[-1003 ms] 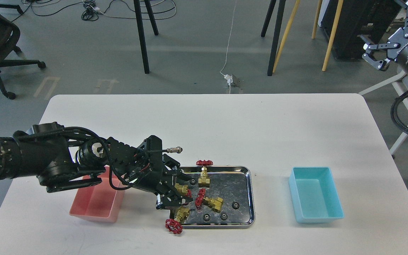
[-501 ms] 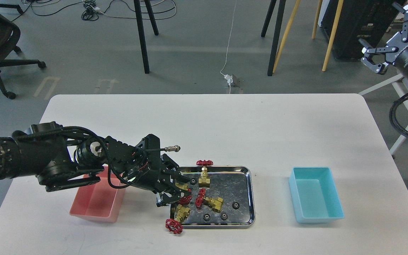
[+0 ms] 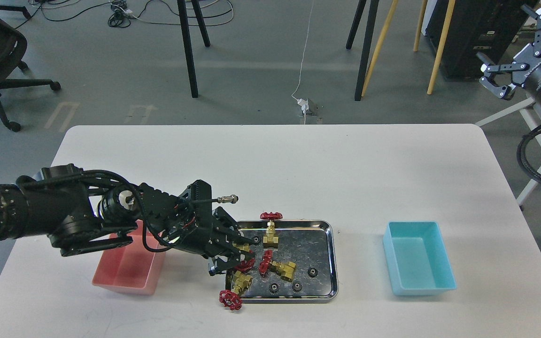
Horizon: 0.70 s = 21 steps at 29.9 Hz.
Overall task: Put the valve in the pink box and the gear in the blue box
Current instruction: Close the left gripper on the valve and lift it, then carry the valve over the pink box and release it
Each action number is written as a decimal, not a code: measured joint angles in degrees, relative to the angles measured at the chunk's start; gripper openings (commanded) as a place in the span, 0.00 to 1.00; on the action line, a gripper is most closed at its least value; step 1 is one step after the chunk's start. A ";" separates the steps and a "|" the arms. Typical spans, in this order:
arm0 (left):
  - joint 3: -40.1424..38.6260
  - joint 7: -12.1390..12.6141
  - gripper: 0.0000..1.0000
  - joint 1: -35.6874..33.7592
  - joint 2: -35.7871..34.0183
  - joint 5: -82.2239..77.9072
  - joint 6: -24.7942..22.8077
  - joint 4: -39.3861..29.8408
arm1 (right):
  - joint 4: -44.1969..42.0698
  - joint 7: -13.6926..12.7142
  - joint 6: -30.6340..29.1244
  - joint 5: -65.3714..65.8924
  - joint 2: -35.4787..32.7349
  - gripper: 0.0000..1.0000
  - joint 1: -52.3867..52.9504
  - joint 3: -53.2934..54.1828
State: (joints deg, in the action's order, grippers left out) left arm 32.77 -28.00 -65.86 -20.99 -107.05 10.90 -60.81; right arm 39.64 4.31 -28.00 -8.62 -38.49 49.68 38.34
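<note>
The left end effector (image 3: 244, 256) hid much of the valve (image 3: 242, 247) it reached for: only a sliver of brass body and part of a red handwheel showed between the dark fingers, which sat closed around that valve at the tray's 9 o'clock edge. Whether the valve had left the tray floor could not be made out. The left arm's bulk also covered the far side of the pink box (image 3: 127, 270), and the box's inside, as far as it showed, held nothing.

The steel tray (image 3: 331, 263) lay at the middle of the desk (image 3: 298, 164). In it, a second valve (image 3: 271, 232) lay on its side at 12 o'clock, its handwheel rising above the far rim. A third valve (image 3: 277, 266) lay on its side near the centre. A fourth valve (image 3: 235, 288) hung over the 7 o'clock corner, brass body inside, red wheel out over the desk. Small black gears sat on the tray floor: one (image 3: 256, 240) at 11 o'clock just beside the fingers, one (image 3: 313, 271) at 4 o'clock, two (image 3: 274, 287) (image 3: 297, 286) near the 6 o'clock rim. Their teeth were too small to tell apart.

The blue box (image 3: 418, 263) stood at 3 o'clock from the tray, well apart, with nothing in it.

The right end effector (image 3: 510, 70) was off the desk at the upper right, partly cut by the picture's edge, fingers spread, grasping nothing.
</note>
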 measured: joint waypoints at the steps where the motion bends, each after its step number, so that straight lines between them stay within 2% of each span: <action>1: -0.01 0.00 0.21 0.00 0.03 0.03 0.00 0.00 | 0.00 0.00 0.00 0.00 0.00 0.99 -0.02 0.00; 21: -1.41 0.01 0.17 -3.17 -0.81 0.82 -0.22 -0.35 | -0.22 0.46 0.00 0.00 0.38 0.99 -0.09 0.92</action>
State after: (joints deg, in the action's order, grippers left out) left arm 31.37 -28.00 -69.03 -21.80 -106.22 10.68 -61.16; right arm 39.42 4.77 -28.00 -8.62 -38.10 49.59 39.27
